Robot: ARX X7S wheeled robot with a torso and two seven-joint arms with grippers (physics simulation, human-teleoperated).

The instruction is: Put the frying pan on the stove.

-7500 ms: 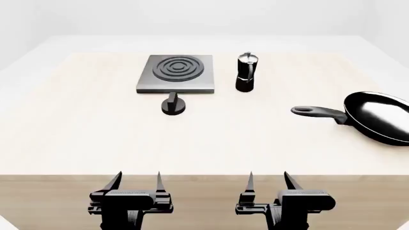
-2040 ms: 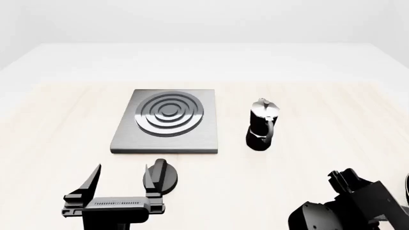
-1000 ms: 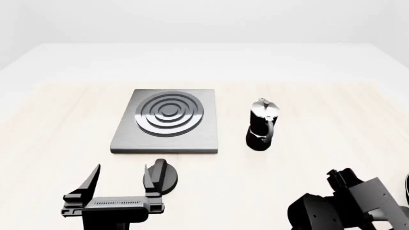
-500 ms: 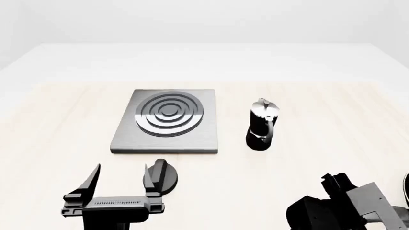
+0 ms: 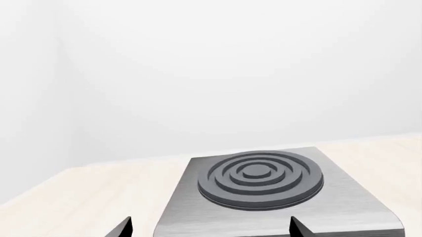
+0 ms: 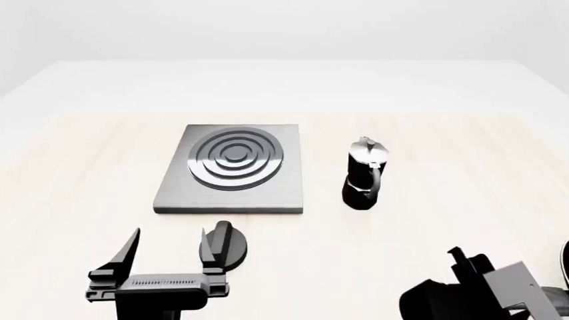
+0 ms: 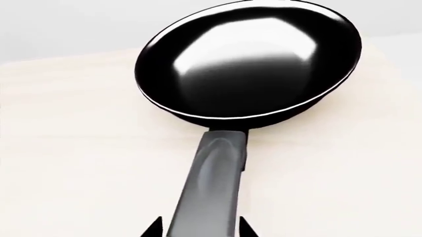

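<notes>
The frying pan (image 7: 250, 64) lies flat on the light wood table, glossy black, with its long handle (image 7: 214, 182) pointing at my right gripper (image 7: 199, 229). The jaws are closed on the handle, with no gap on either side. In the head view only a sliver of the pan (image 6: 566, 261) shows at the right edge, beside my right arm (image 6: 484, 293). The stove (image 6: 233, 168) is a grey slab with dark rings at centre left. My left gripper (image 6: 169, 250) is open and empty in front of it, and faces the stove (image 5: 264, 187) in the left wrist view.
A black-and-silver moka pot (image 6: 364, 173) stands just right of the stove. A small black round knob (image 6: 229, 245) sits in front of the stove, touching my left gripper's right finger in the view. The table (image 6: 444, 147) runs wide behind them.
My right arm has shifted slightly down and to the right in the head view over the last second. The left arm, stove and moka pot have not moved.
</notes>
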